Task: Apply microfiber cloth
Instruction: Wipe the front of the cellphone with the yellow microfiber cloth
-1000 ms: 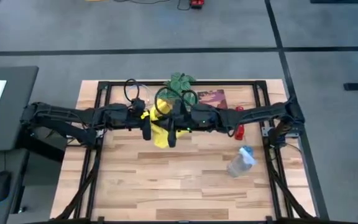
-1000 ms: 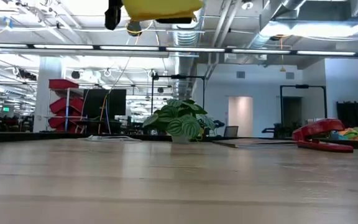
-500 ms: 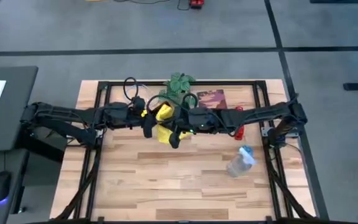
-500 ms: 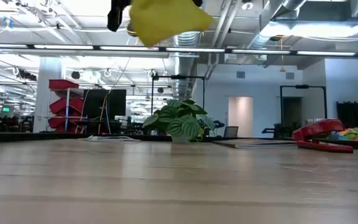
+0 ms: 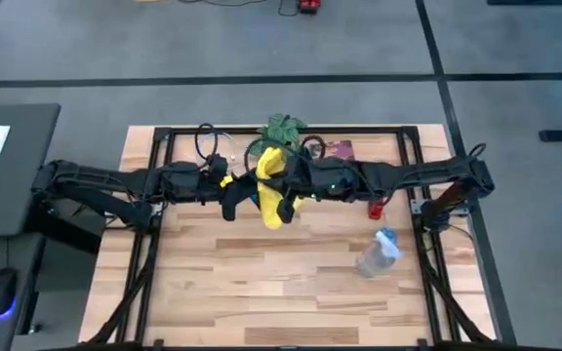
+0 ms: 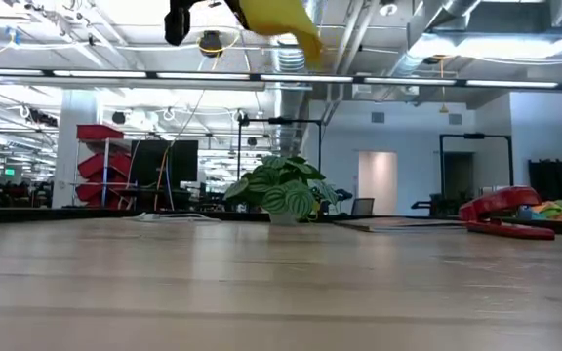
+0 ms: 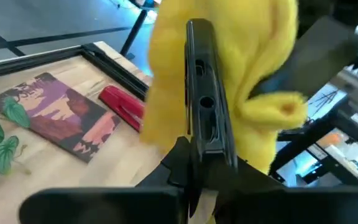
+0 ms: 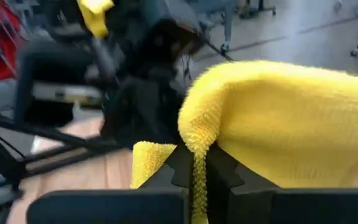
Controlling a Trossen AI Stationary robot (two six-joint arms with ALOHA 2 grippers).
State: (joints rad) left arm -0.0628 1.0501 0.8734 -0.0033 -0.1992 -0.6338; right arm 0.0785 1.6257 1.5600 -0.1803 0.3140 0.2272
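Yellow microfiber cloth (image 5: 272,185) pinched aloft by right gripper (image 5: 283,203) (left gripper (image 5: 230,207) alongside).

Bright yellow microfiber cloth (image 5: 272,185), dark red booklet (image 7: 67,122) with purple-pink print, red stapler (image 7: 122,106), green plant (image 6: 283,188).

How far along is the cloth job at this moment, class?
Done: the microfiber cloth is off the table, held high near the potted plant. In hand: the right end effector is shut on it, and the left end effector sits close beside the cloth, holding a phone-like object upright. Left: applying it; a slim black phone-like object shows, besides the booklet, stapler and bottle.
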